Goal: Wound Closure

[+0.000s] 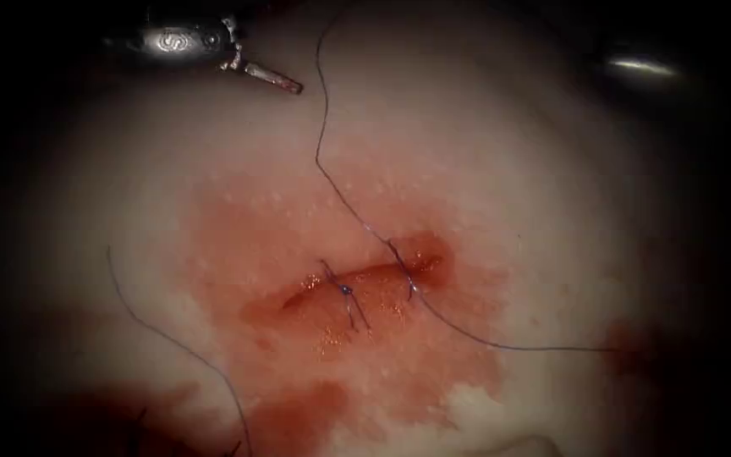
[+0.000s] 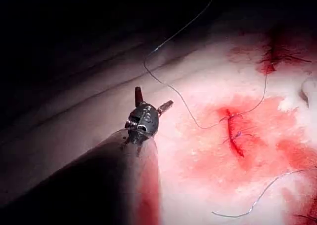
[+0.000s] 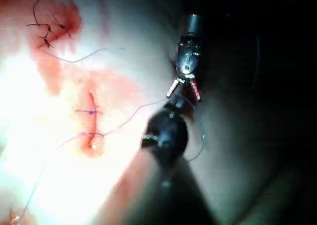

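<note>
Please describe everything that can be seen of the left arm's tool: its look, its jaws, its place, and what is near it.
The left tool is a small metal needle driver on a dark shaft. Its two short jaws, stained reddish, stand open in a V and hold nothing. It hangs over pale tissue, left of the cut and well apart from it. The thread passes close by its jaws.

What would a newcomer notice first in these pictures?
First, the cut in the middle of the tissue, ringed by red fluid and crossed by two stitches. A long thread runs up from the right-hand stitch. The left end effector hovers far up left, jaws open, holding nothing.
</note>
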### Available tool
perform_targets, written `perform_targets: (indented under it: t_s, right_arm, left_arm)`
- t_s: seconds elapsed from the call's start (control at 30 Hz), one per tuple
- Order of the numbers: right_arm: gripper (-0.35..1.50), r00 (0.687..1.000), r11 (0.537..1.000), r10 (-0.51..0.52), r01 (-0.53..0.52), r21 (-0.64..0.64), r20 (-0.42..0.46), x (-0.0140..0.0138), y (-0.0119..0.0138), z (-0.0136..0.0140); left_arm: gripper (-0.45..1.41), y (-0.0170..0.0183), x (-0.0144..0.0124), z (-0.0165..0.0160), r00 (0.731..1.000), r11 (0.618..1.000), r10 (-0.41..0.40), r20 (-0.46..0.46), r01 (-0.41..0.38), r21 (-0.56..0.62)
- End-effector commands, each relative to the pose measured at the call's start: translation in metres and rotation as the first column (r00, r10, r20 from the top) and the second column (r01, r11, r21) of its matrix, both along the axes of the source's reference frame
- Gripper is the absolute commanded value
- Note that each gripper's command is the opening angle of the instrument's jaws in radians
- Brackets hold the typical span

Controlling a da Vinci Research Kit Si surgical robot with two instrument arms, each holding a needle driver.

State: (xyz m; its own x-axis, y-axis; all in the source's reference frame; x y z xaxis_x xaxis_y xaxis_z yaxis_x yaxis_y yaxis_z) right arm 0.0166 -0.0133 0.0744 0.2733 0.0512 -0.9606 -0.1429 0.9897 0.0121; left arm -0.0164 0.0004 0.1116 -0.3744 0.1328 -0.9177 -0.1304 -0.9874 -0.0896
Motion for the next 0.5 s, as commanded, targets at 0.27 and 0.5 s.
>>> perform_targets:
  t_s: [0.27, 0.5]
  right_arm:
    - [-0.35, 0.998, 0.998, -0.062, 0.062, -0.02, -0.014, 0.0013, -0.0033, 0.0008]
    - [-0.35, 0.993, 0.993, -0.11, 0.109, -0.033, -0.029, 0.002, -0.0061, 0.0006]
  left_arm:
    - [0.84, 0.0004, -0.0012, -0.0026, 0.992, 0.932, -0.087, 0.086, 0.05, 0.358]
    - [0.66, 0.0024, -0.0012, -0.0039, 0.972, 0.828, -0.206, 0.116, 0.11, 0.55]
